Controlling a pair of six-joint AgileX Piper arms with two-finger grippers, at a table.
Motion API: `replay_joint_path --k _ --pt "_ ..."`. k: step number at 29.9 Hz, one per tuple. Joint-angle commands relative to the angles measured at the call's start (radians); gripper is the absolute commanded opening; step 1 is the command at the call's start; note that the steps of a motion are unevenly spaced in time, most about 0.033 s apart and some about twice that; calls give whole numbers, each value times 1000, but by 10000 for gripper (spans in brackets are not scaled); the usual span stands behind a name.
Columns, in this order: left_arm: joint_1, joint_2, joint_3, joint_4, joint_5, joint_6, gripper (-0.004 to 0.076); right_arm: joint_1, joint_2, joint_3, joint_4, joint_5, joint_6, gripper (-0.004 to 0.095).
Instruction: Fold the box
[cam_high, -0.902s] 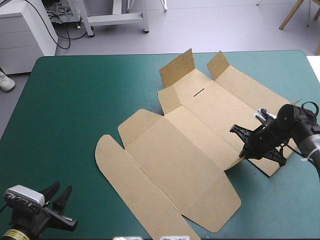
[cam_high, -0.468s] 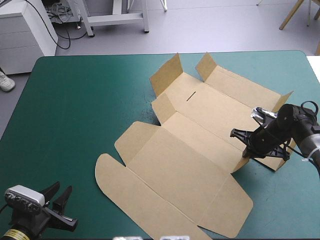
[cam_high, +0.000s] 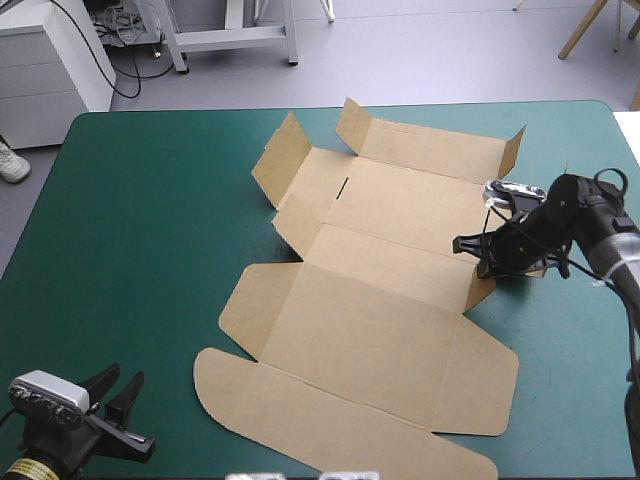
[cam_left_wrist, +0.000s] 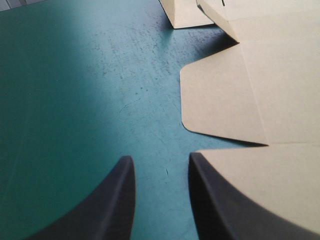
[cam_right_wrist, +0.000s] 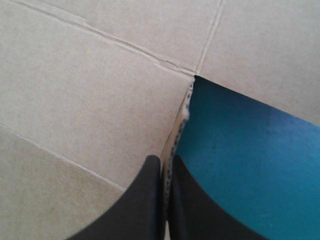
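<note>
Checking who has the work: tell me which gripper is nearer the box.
Right. The right gripper is shut on an edge of the box; the left gripper stands open by the near-left corner of the table, short of the box's rounded flap.

box (cam_high: 370, 330): brown cut board sheet, unfolded, mostly flat on worktop (cam_high: 140, 230), centre to right. Far-end flaps tilted up, rest of panels lying flat, rounded lid flap nearest front edge.
</note>
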Motion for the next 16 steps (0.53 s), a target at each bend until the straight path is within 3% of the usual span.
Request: replay_joint_path --k 1,9,16 --pt "-6 16 -23 -8 -71 1 251 55 41 -91 -33 14 -82 -4" --pt "-6 16 -23 -8 -71 1 251 150 165 -304 -164 -3 -174 -4" --pt "-6 16 -23 -8 -71 1 251 195 226 -471 -157 -8 -459 -4"
